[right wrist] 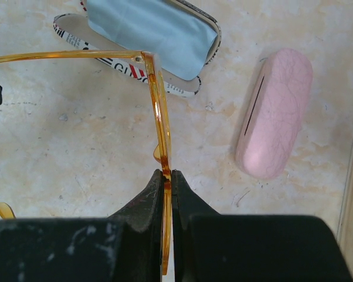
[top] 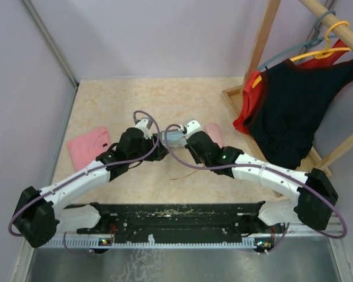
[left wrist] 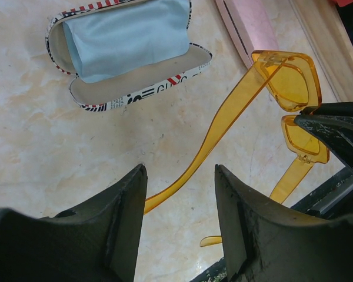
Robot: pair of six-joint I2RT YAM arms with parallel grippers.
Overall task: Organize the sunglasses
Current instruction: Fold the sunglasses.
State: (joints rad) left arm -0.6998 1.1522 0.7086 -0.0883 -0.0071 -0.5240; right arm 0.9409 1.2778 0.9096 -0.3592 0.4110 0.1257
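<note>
Clamping orange translucent-framed sunglasses (right wrist: pixel 159 106), right gripper (right wrist: pixel 166 173) is holding firm; left gripper (left wrist: pixel 179 176) is gaping half-wide; black-and-white printed case (left wrist: pixel 159 88) is lying open, without glasses.

Orange translucent sunglasses (left wrist: pixel 294 88) with chunky angular lenses, both thin arms unfolded, front frame pinched edge-on in the closed right pincer (right wrist: pixel 167 176) over the table (right wrist: pixel 47 147).

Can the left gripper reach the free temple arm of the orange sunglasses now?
Probably yes: the left gripper is open, and the temple arm already runs into its gap, with nothing between.
</note>
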